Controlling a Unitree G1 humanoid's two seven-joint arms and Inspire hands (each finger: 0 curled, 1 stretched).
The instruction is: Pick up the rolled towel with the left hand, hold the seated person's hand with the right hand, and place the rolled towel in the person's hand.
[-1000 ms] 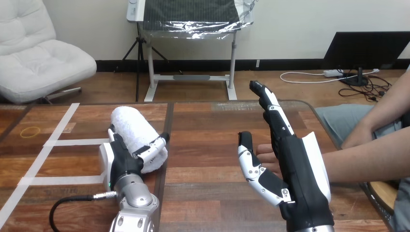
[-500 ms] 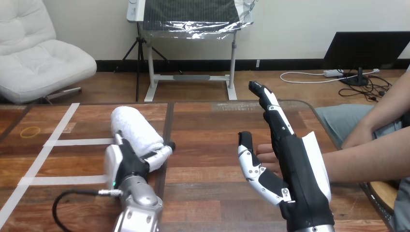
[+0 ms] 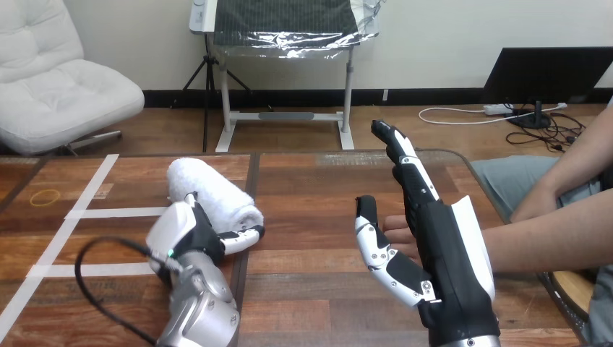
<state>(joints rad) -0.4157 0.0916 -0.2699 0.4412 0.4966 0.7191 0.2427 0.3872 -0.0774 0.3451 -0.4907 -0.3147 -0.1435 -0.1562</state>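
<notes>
The rolled towel (image 3: 206, 191) is white and fluffy, a tight cylinder lying on its side on the surface. It slants from far left to near right, and its near end sits against the front of the left hand (image 3: 195, 233). The person's hand (image 3: 396, 228) is mostly hidden behind the upright right hand (image 3: 441, 246). Its fingertips show between that hand's thumb and palm.
</notes>
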